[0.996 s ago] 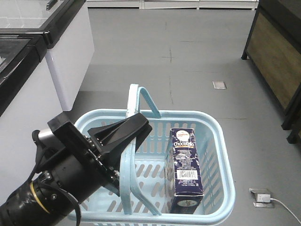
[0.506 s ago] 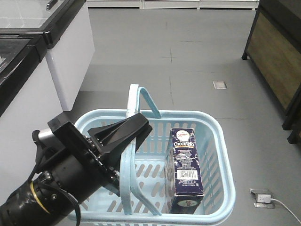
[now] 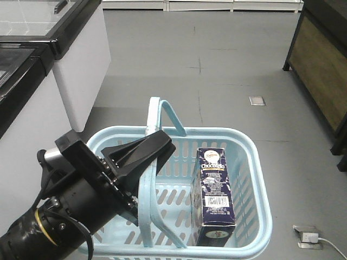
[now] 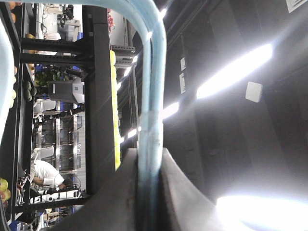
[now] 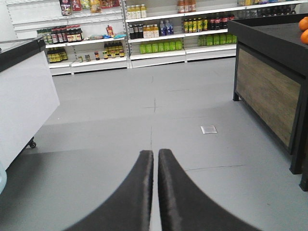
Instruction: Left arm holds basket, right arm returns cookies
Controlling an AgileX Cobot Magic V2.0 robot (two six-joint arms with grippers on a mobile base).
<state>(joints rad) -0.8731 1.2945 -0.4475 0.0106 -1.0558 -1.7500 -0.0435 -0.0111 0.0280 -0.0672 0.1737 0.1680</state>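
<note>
My left gripper [image 3: 164, 145] is shut on the two arched handles [image 3: 145, 200] of the light blue basket [image 3: 255, 179], which hangs above the grey floor. The left wrist view shows the handles [image 4: 153, 96] pinched between the black fingers of the left gripper [image 4: 149, 159]. The cookies [image 3: 215, 192], a dark navy carton, stand upright in the right half of the basket, barcode side up. In the right wrist view, my right gripper [image 5: 155, 153] is shut with nothing in it, above bare floor. It does not appear in the front view.
A white freezer cabinet [image 3: 81, 70] stands at the left and a dark wooden stand [image 3: 325, 59] at the right. A floor socket with a cable [image 3: 308, 237] lies at the lower right. Ahead are shelves of bottles [image 5: 159, 29] and a black counter [image 5: 269, 86].
The floor and furniture have slid slightly right and down in the front view. The basket, carton and left arm keep their place in the frame.
</note>
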